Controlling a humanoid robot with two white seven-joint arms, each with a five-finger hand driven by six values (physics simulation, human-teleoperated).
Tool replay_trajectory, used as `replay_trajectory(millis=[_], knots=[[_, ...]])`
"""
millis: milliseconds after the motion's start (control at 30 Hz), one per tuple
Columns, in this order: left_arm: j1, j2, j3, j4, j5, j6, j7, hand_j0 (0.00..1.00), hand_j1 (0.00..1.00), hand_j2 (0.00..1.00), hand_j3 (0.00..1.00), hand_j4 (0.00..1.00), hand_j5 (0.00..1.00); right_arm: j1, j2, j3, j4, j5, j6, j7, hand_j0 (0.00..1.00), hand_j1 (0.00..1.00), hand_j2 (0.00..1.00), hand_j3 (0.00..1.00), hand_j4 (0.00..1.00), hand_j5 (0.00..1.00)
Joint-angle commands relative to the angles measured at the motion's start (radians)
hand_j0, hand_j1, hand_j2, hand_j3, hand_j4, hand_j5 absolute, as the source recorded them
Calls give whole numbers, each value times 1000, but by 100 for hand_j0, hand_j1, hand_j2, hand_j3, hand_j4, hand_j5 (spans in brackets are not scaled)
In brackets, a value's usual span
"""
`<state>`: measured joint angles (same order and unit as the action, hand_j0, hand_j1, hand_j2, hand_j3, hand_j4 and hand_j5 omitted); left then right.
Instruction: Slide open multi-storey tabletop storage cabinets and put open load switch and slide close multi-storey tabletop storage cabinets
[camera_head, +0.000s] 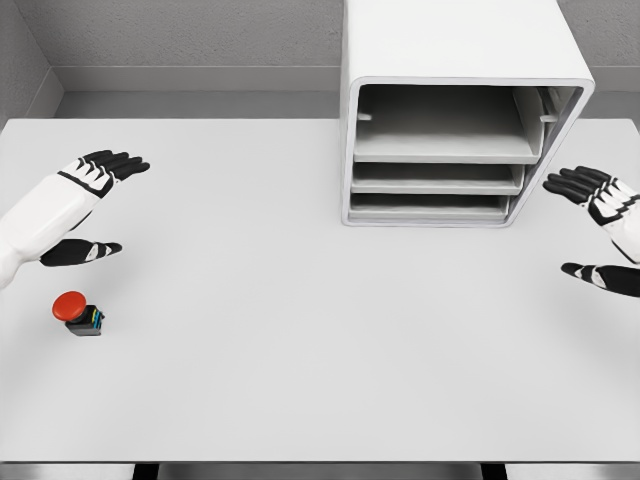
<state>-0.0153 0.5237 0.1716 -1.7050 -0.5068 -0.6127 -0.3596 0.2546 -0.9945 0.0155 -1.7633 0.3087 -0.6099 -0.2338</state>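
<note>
1. White cabinet (465, 110) stands at the desk's (300, 380) far edge; its three trays sit pushed in, none drawn out.
2. Red-capped switch (80, 313) lies well left of the cabinet, toward the near edge, untouched.
3. Left hand (90, 205) hovers just beyond the switch, fingers spread, empty.
4. Right hand (600, 225) hangs right of the cabinet, spread, empty.
5. Judgement: no step done; opening, loading, closing all remain.

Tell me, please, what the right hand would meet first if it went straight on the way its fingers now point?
Probably the cabinet: the right hand points its open fingers left toward the cabinet's right wall, though depth is unclear from this one view.
</note>
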Motion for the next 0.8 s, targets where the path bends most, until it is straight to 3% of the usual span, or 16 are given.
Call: replay_trajectory(millis=[0, 133, 167, 267, 367, 433, 533, 633, 767], knots=[[0, 1, 0, -1, 8, 2, 1, 100, 100, 100, 100, 100, 100, 0, -1, 0, -2, 10, -1, -2, 100, 100, 100, 100, 100, 100], [-2, -2, 0, -2, 10, 2, -5, 100, 100, 100, 100, 100, 100, -9, 0, 0, -2, 20, -1, 1, 100, 100, 100, 100, 100, 100], [-9, -2, 3, -1, 21, 2, -70, 100, 100, 100, 100, 100, 100, -14, 0, 0, -2, 20, -1, 1, 100, 100, 100, 100, 100, 100], [-11, -1, 83, -1, 28, 2, -251, 100, 100, 100, 100, 100, 100, -64, 82, -5, -2, 69, -1, 1, 100, 100, 100, 100, 100, 100], [-40, 9, 89, -15, 28, 2, -251, 100, 100, 100, 100, 100, 100, -83, 86, 0, -2, 92, -1, 1, 100, 100, 100, 100, 100, 100], [-60, 9, 154, -16, 28, 2, -251, 100, 100, 100, 100, 100, 100, -87, 97, 12, -4, 92, -1, 2, 100, 100, 100, 100, 100, 100], [-110, 15, 181, -16, 25, 2, -251, 100, 100, 100, 100, 100, 100, -121, 155, 34, -4, 107, -1, 4, 98, 98, 98, 98, 98, 98], [-101, 96, 180, -22, 24, 2, -251, 100, 100, 100, 100, 100, 100, -150, 168, 61, -2, 121, -1, -2, 98, 98, 98, 98, 98, 98], [-37, 139, 180, -59, 16, 2, -251, 100, 100, 100, 100, 100, 100, -152, 168, 61, -2, 121, -1, -2, 93, 93, 93, 93, 93, 93]])
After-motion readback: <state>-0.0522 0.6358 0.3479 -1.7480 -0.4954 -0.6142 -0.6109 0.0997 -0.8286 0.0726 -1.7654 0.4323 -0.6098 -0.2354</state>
